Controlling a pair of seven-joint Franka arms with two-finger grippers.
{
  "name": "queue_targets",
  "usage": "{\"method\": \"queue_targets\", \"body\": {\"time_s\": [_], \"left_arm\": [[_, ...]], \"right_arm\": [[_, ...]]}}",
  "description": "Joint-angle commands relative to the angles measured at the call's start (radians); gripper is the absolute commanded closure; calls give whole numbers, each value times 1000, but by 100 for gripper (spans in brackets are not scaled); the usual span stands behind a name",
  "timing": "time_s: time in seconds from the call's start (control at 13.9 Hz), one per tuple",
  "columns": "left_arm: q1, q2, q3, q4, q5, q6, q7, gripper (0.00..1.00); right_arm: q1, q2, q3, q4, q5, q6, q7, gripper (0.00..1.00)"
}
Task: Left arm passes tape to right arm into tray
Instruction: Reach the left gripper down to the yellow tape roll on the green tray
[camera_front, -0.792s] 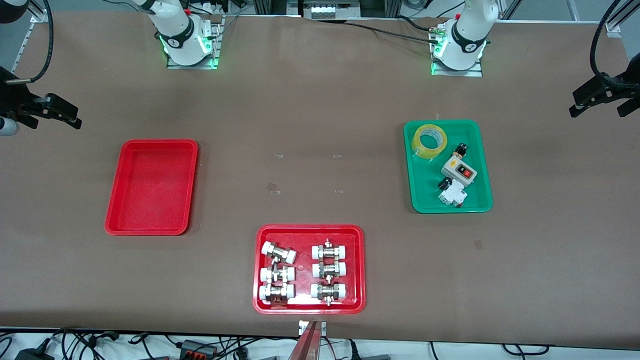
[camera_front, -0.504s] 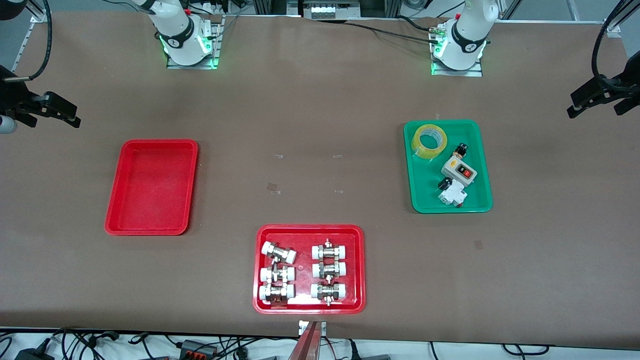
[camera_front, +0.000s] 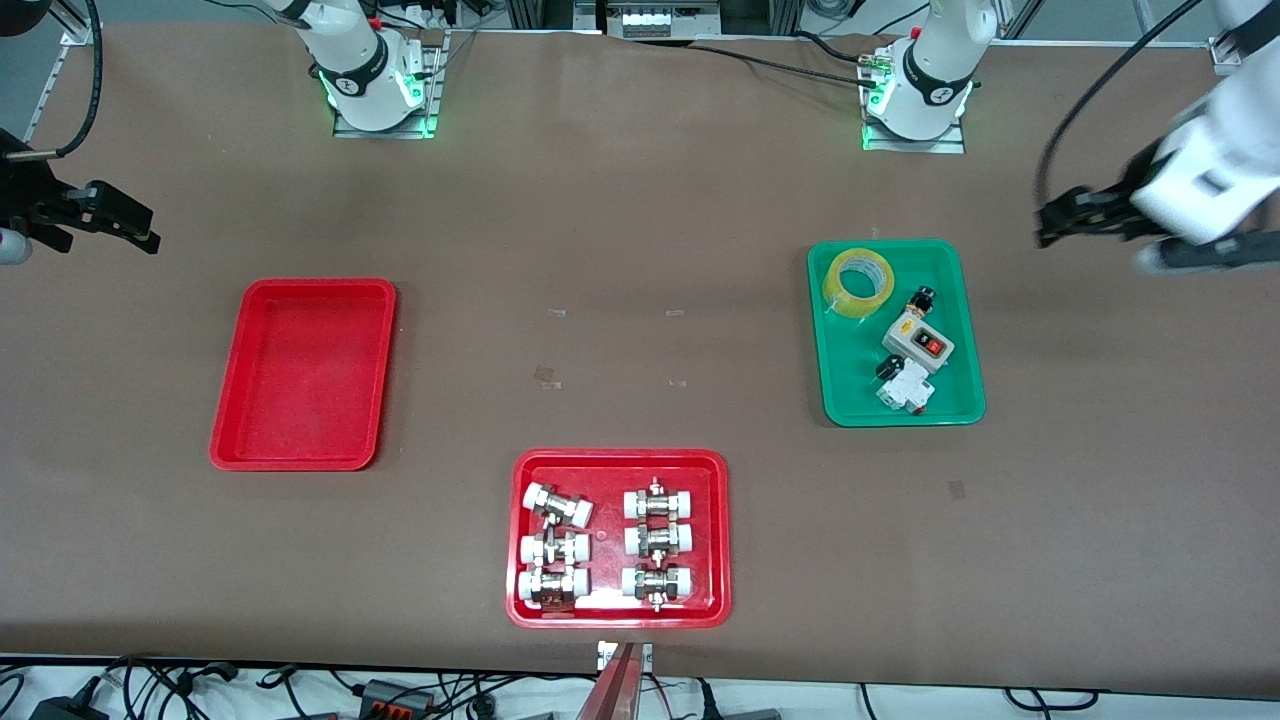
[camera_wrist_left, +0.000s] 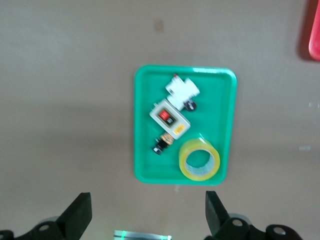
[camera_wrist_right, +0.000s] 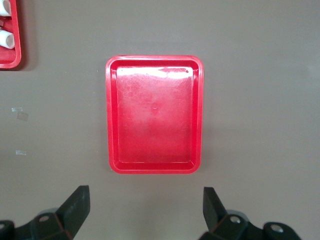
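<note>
The wide roll of yellow see-through packing tape (camera_front: 858, 282) lies flat in the green plastic tray (camera_front: 950, 405), with its round hole facing up, so it has no long side to point anywhere. It sits in the corner of that tray closest to the robots' bases, close against the rim there. Nearer to the front camera in the same tray are a small black plug (camera_front: 922, 298), a grey switch box with a red button (camera_front: 918, 345) and a white clip-on breaker (camera_front: 905, 388) — they lie in a slanted row, and the box is just beside the roll but not touching it. The left arm's black gripper (camera_front: 1090, 218) hangs in the air over bare brown table (camera_front: 640, 220) at the left arm's end, a little way off the green tray's edge, with its two fingers (camera_wrist_left: 78, 216) wide apart and nothing between them. The tape is toward the table's middle from this gripper. The right arm's black gripper (camera_front: 105, 215) waits over the table at its own end, its fingers (camera_wrist_right: 75, 207) wide apart and holding nothing too. The plain red plastic tray (camera_front: 228, 440) lies below it, nearer the front camera, with bare table all around its rim. A second red tray of white-capped metal fittings (camera_front: 618, 612) sits nearest the front camera — well apart from both grippers.
</note>
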Motion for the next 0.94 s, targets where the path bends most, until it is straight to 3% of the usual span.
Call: {"method": "queue_targets", "body": {"time_s": [0.0, 0.22, 0.36, 0.86], "left_arm": [[4, -28, -4, -188, -101, 117, -5, 0], [3, -25, -54, -431, -123, 334, -4, 0], [1, 2, -73, -544, -124, 450, -2, 0], [3, 145, -108, -665, -124, 663, -19, 0]], "right_arm": [[-17, 0, 13, 11, 9, -14, 1, 0], [-16, 3, 13, 11, 9, -16, 3, 0], [-16, 6, 13, 11, 9, -14, 3, 0], [-17, 11, 13, 11, 9, -14, 3, 0]]}}
